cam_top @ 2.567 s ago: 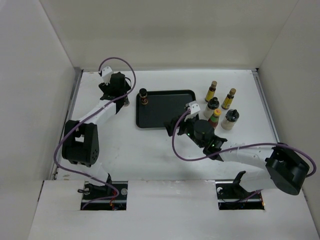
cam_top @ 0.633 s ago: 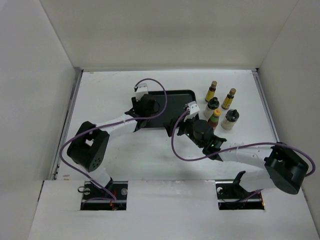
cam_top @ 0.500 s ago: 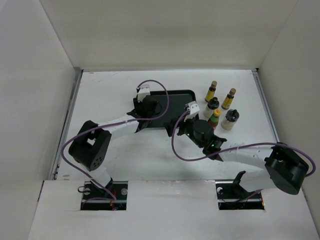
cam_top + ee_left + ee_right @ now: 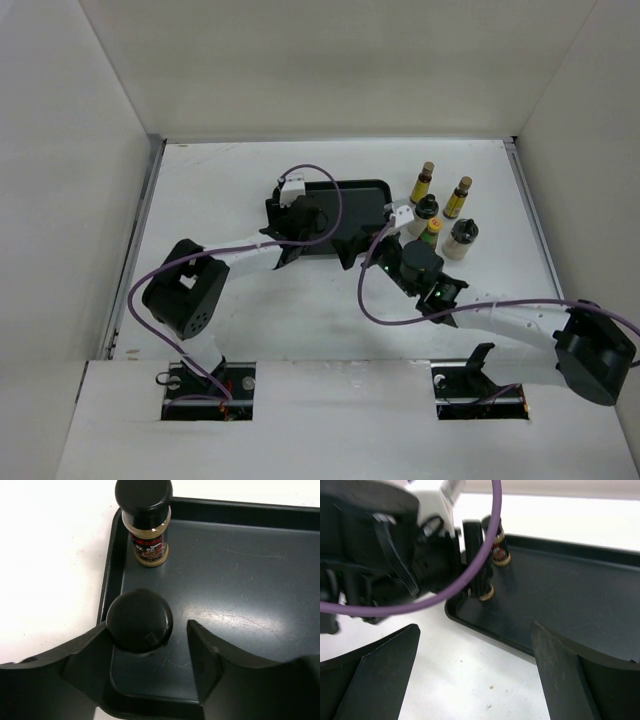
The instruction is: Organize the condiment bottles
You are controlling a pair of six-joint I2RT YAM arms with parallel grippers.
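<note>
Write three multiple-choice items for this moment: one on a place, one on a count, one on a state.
1. Where do the two short black-capped jars stand?
A. inside the tray, at its left end
B. outside the tray, to its right
C. outside the tray, at its near edge

2. How many bottles stand outside the tray?
A. three
B. five
C. seven

3. How is the right tool?
A. shut on a jar
B. out of view
C. open, nothing in it

Key: 1 A, the left wrist view shows both jars within the tray's rim. 2 B, the top view shows five bottles grouped right of the tray. 3 C, its own view shows the fingers wide apart with nothing between them.
</note>
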